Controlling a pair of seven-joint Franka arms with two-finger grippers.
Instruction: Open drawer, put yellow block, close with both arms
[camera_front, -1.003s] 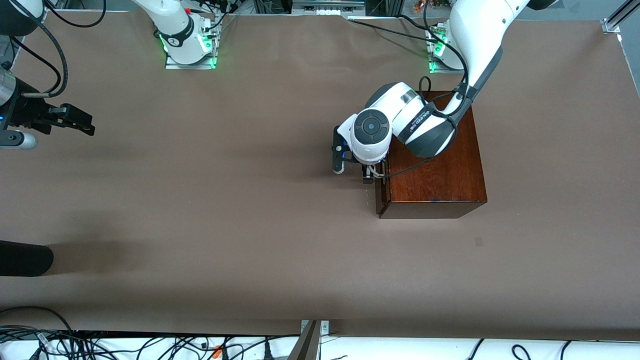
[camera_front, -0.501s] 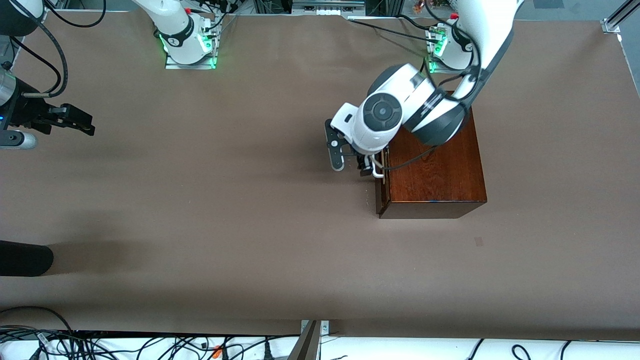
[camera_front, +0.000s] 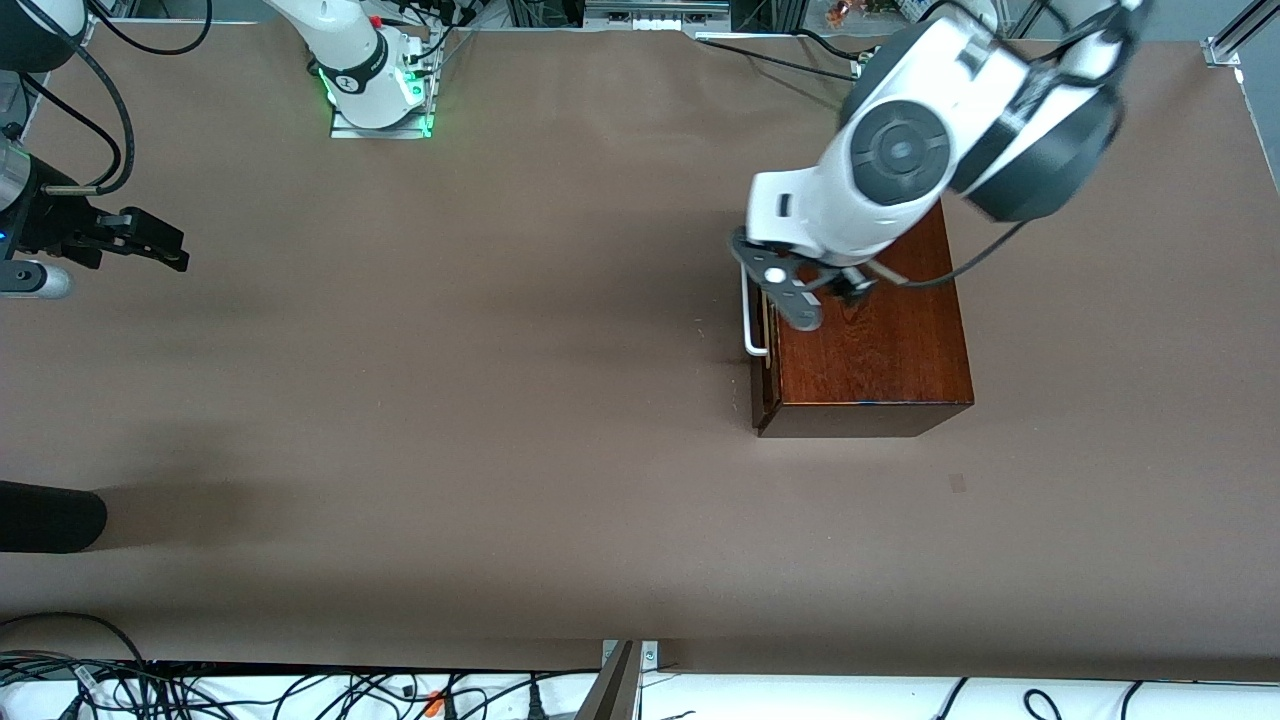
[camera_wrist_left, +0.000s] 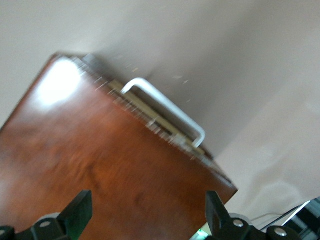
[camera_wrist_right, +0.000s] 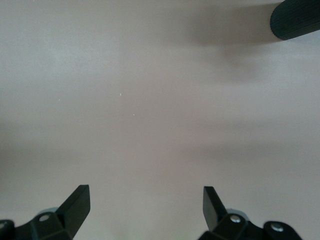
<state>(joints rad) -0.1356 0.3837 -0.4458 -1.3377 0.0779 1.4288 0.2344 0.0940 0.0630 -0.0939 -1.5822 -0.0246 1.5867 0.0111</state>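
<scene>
left claw open, empty, over box top | drawer shut, handle just beside claw | right claw open, waits over bare counter | block unseen | risk: descent strikes box lid, misses handle

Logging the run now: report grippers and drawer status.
Left gripper open, up over the wooden box. Right gripper open, waiting over bare table. Drawer shut, handle free. Yellow block unseen.

light: even, bright | glare – box top | blur – left wrist view, left arm smeared
</scene>
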